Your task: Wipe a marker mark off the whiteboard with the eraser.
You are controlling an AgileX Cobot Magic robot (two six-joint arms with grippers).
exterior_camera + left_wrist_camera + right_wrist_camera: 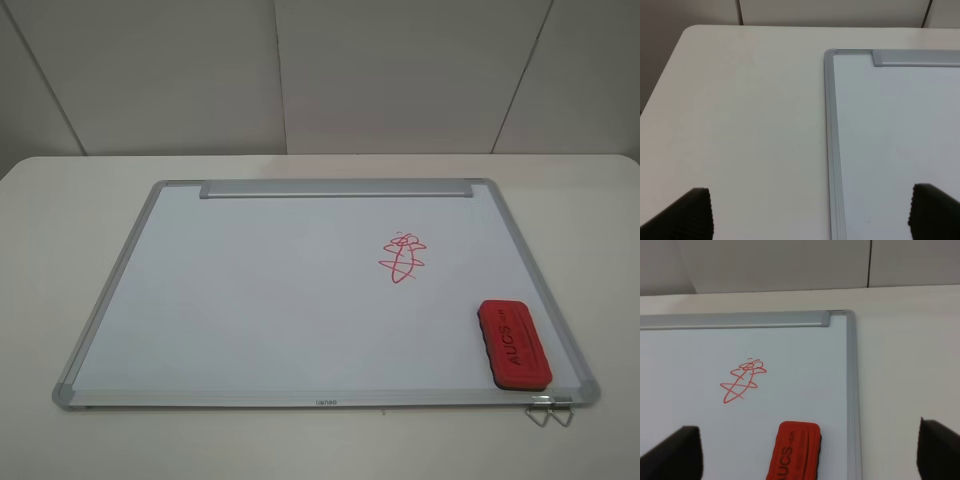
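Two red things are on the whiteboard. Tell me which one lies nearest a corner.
The eraser, a lettered red block by a near corner; the red scribble is only ink, nearer the middle.

black "AUCS" lettering on red eraser

A white table with rounded corners stands before a pale panelled wall. A metal clip with 2 wire loops lies at the whiteboard's near edge. A red scribble of crossing loops.
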